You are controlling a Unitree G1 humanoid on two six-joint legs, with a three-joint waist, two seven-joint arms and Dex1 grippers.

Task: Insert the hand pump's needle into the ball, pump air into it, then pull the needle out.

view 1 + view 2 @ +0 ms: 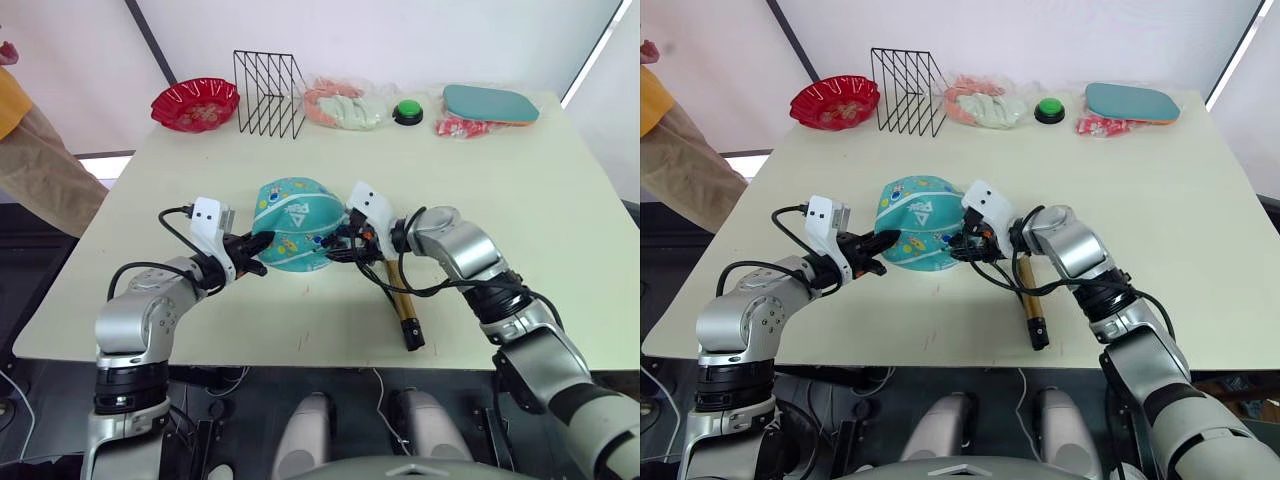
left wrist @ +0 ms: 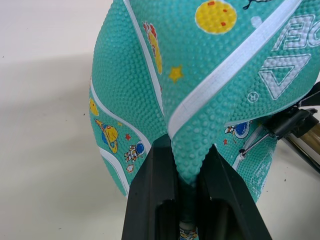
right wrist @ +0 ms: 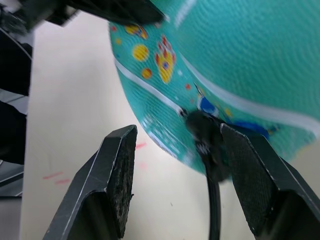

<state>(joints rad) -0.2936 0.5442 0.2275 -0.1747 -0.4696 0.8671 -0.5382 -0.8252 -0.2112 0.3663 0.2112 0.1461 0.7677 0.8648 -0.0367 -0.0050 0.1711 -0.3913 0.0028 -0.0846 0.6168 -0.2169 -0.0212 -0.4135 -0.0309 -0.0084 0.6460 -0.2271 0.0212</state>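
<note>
The teal ball, soft and creased, lies mid-table. My left gripper is shut on a fold of the ball, which is pinched between its black fingers. My right gripper is at the ball's other side, open. Between its pads the needle's black fitting stands off the ball's skin. The silver needle has its tip at the ball's surface. The hand pump lies on the table under my right wrist, its black hose running up to the fitting.
Along the far edge stand a red bowl, a black wire rack, a bag of pink and white items, a green button and a teal pad. A person stands at the far left.
</note>
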